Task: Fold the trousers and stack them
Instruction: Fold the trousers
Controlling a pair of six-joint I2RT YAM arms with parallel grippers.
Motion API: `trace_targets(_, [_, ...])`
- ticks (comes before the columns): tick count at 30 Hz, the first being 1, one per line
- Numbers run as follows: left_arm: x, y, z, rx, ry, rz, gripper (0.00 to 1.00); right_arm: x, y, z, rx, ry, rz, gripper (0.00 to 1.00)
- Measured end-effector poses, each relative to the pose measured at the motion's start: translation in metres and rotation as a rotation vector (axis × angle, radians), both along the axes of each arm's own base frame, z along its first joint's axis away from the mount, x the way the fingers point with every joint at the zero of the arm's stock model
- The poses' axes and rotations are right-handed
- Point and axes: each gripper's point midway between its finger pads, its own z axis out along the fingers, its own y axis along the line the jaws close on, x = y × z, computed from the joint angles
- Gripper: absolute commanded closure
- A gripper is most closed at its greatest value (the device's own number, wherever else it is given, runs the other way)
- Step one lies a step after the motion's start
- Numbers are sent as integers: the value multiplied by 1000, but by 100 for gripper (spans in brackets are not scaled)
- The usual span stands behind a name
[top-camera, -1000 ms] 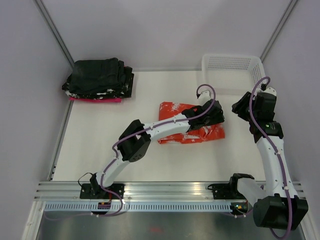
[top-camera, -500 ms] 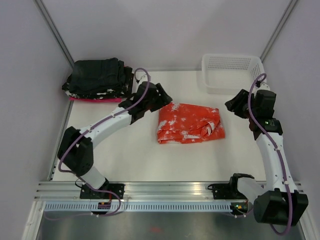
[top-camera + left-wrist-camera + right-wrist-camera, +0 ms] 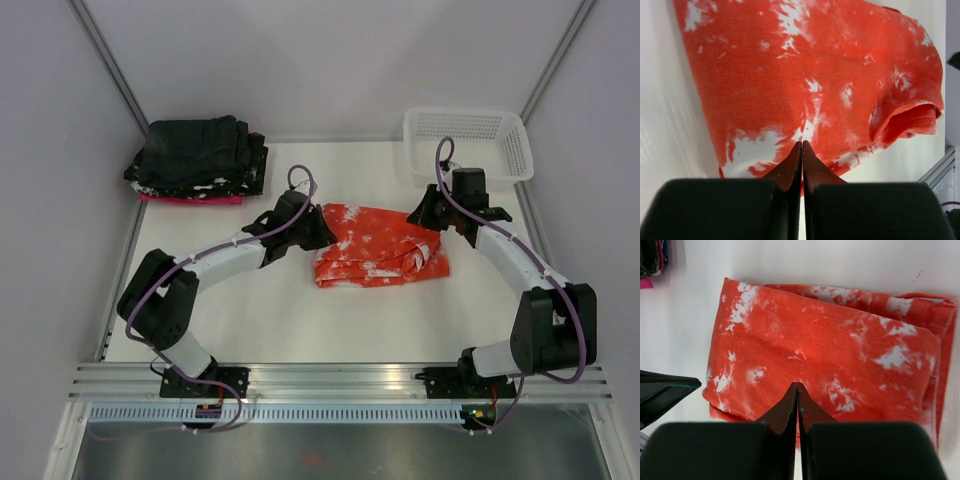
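Note:
The trousers [image 3: 378, 250] lie folded into a compact orange-red bundle with white splotches in the middle of the table. My left gripper [image 3: 318, 232] is at the bundle's left edge, and its jaws are shut. In the left wrist view the closed tips [image 3: 802, 144] rest over the trousers [image 3: 815, 75] with no fabric visible between them. My right gripper [image 3: 421, 214] is at the bundle's upper right corner, also shut. In the right wrist view its closed tips [image 3: 797, 385] sit over the trousers [image 3: 830, 340], and the thicker folded edge runs along the right.
A stack of black folded garments [image 3: 197, 155] lies on a pink cloth [image 3: 190, 199] at the back left. A white perforated basket [image 3: 465, 140] stands at the back right. Metal rails [image 3: 330, 380] run along the near table edge.
The left arm left the top of the trousers, swung out left, then returned to their left edge. The right arm came in from the right to the upper right corner. Both grippers closed.

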Motion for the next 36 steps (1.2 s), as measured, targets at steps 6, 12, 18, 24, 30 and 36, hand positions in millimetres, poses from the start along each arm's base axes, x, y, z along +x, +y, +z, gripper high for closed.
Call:
trace_targets(6, [-4, -16, -12, -48, 25, -73, 98, -7, 20, -29, 9, 78, 68, 96])
trace_targets(12, [-8, -22, -26, -55, 59, -106, 98, -47, 10, -70, -39, 219, 61, 96])
trace_targets(18, [-9, -23, -33, -50, 76, -114, 98, -88, -8, -73, -96, 238, 16, 95])
trace_targets(24, [-13, -25, -39, -52, 100, -132, 98, -107, -19, -81, -129, 259, -17, 93])
trace_targets(30, [-23, -32, -39, -58, 111, -166, 98, -117, -27, -108, -169, 374, -50, 94])
trace_targets(36, [-50, -47, -57, -21, 143, -218, 98, -121, -33, -121, -193, 430, -77, 94])
